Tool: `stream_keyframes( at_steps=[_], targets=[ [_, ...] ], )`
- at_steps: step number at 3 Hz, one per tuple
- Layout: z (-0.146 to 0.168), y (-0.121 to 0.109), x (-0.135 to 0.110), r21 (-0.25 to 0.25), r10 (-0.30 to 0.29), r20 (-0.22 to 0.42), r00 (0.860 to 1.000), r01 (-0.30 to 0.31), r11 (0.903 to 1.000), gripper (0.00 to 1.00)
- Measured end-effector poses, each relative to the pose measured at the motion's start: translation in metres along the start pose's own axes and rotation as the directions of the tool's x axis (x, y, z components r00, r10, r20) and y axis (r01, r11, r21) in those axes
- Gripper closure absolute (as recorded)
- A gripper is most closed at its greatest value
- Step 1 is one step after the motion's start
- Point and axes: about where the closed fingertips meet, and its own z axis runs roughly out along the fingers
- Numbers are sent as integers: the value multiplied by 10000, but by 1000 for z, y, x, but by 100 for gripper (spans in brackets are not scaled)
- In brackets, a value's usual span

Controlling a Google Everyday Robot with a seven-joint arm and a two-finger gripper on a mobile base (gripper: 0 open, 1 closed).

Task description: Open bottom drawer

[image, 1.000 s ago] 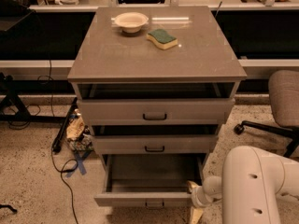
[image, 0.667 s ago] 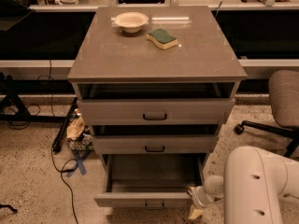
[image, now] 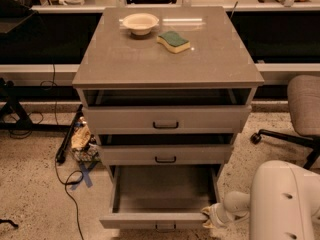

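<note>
The bottom drawer (image: 156, 219) stands pulled far out of the desk (image: 165, 66) toward the camera, its grey tray bared. Its narrow front faces the camera, low in view, long axis running left to right, with the dark handle (image: 165, 227) at the middle. My gripper (image: 212, 216) sits at that front's right end, close against the corner; it is partly open and closing. Above, the middle drawer (image: 165, 155) and top drawer (image: 165, 119) stand slightly out. A bowl (image: 140, 22) and sponge (image: 173, 41) rest on top.
</note>
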Motion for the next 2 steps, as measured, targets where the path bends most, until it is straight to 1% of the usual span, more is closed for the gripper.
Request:
stream_keyframes(
  at_steps=[1, 2],
  targets=[
    [-5, 7, 8, 149, 218, 199, 9996, -221, 9996, 100],
    [-5, 7, 8, 147, 218, 200, 9996, -221, 9996, 100]
  ],
)
